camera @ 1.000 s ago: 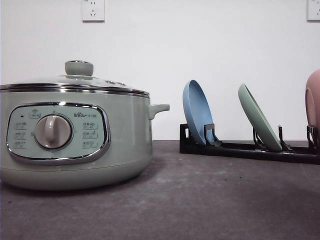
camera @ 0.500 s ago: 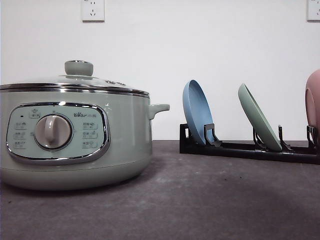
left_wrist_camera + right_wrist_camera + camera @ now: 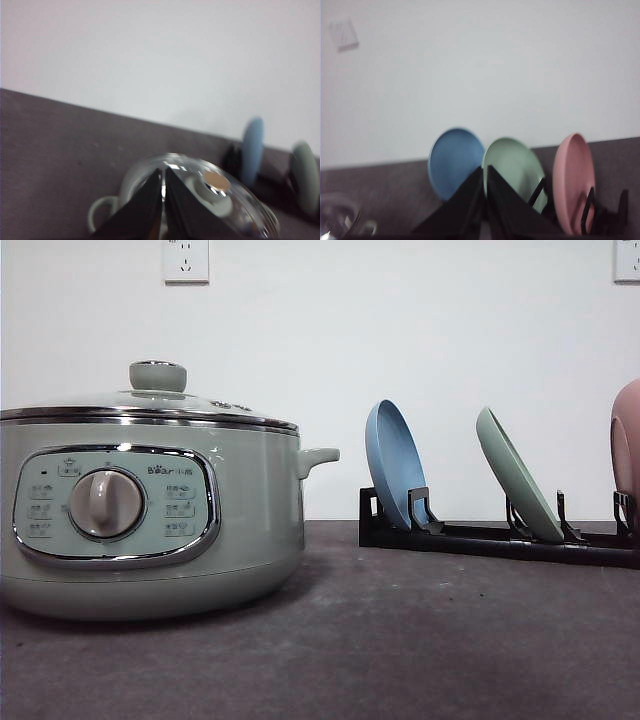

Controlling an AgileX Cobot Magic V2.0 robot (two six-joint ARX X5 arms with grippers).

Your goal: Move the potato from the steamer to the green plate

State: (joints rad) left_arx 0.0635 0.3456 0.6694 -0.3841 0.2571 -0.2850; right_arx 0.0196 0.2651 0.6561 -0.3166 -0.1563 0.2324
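On the left side of the dark table (image 3: 420,640) sits the steamer (image 3: 150,510), pale green with a chrome rim, its glass lid (image 3: 150,400) on and the green knob (image 3: 158,375) upright at the top. Whether the potato lies inside I cannot tell; the pot wall hides the interior and the lid shows only glare. Off to the right, well apart from the pot, a black rack (image 3: 500,538) holds three plates standing on edge and leaning: a blue plate (image 3: 395,465) nearest the steamer, the green plate (image 3: 518,490) in the middle slot, and a pink plate (image 3: 627,450) at the far edge. From the left wrist, the left gripper (image 3: 163,200) hangs above the lid, its two dark fingers pressed together with only a thin seam between them, holding nothing. The right gripper (image 3: 484,200) looks the same, fingers closed to a point and empty, aimed toward the rack between the blue and green plates.
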